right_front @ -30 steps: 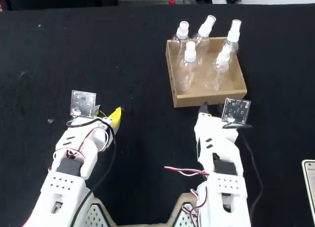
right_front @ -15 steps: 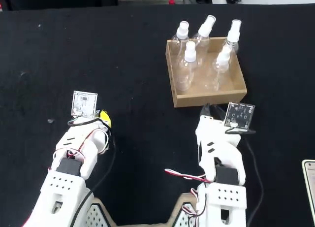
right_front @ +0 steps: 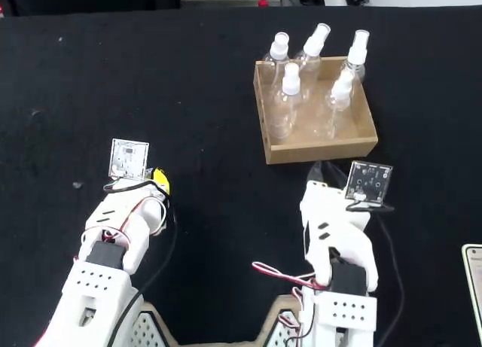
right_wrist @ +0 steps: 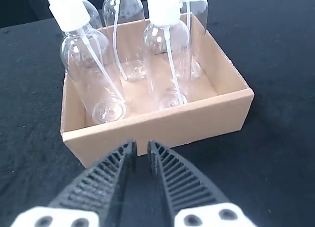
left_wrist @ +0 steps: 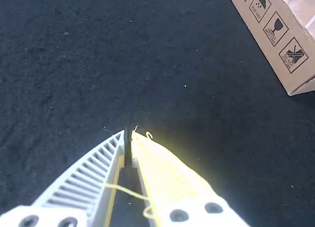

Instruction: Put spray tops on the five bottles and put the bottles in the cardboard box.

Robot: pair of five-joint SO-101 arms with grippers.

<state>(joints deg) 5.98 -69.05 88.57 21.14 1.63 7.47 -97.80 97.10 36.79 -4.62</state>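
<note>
Black-fingered and empty, your right gripper (right_wrist: 141,147) sits low over the table with its two fingers all but together. Only a thin slit shows between them, and there is nothing in it. It points at the near wall of the cardboard box (right_wrist: 197,119), just short of it and not touching.

Your left gripper (left_wrist: 129,138), one finger white and one yellow, has its tips pressed together on nothing. It hangs over bare black cloth (left_wrist: 74,64), well apart from the box, whose corner shows off to one side.

Further out, the box holds all five bottles (right_front: 282,114), three along the far wall and two nearer you. Each is upright or leaning a little, and each wears a white spray top (right_front: 291,74) with its dip tube running down inside.

You can read the placing this way: both arms sit empty and clear of the box because nothing is left to cap or carry. The task looks finished, and your one care is not to nudge the box with the right arm, which is so near its wall
</note>
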